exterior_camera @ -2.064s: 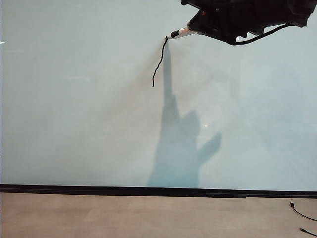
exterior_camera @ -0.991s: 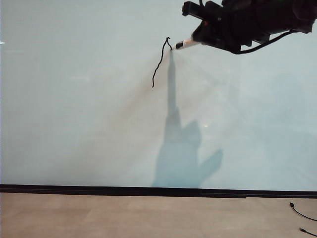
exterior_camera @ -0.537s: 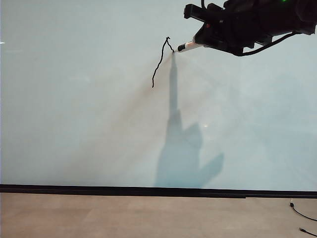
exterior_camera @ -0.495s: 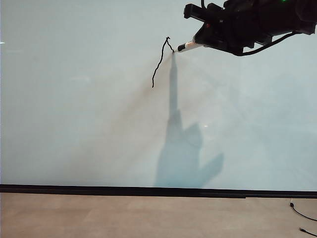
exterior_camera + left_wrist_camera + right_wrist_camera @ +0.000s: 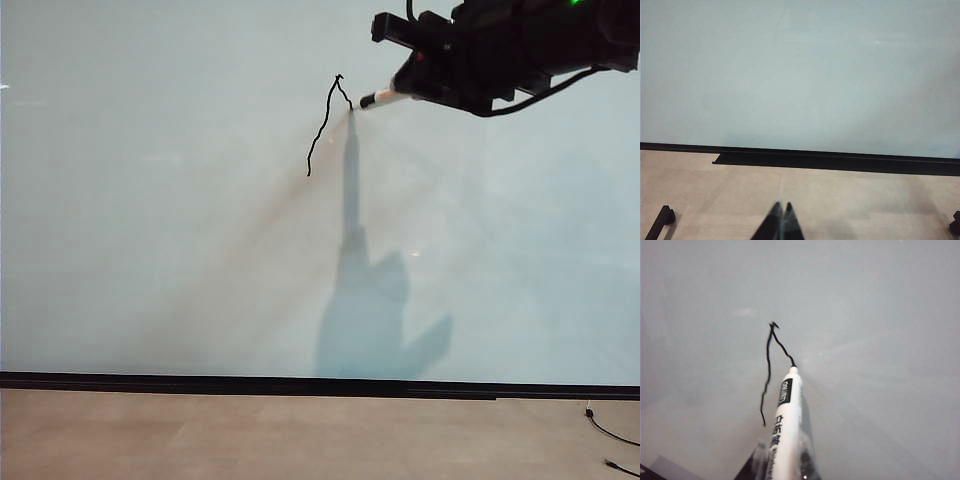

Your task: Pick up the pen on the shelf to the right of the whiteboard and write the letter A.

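Up against the whiteboard [image 5: 180, 250], our right end effector [image 5: 415, 85] clamped the pen [image 5: 785, 430] mid-stroke on the letter A [image 5: 325, 120], tip pressed on; left end effector [image 5: 780, 222] sat shut, empty, near the floor.

A bulky matte-black right arm [image 5: 520, 45] with blocky housings is seen, a thin black cable [image 5: 545, 88] being looped beneath it and a small green light shown on top, while the left gripper [image 5: 780, 222] is formed of slim, dark, tapered fingers.

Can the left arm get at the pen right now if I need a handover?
Probably not. The left gripper sits shut, low near the floor, while the pen is clamped in the right gripper, high against the whiteboard.
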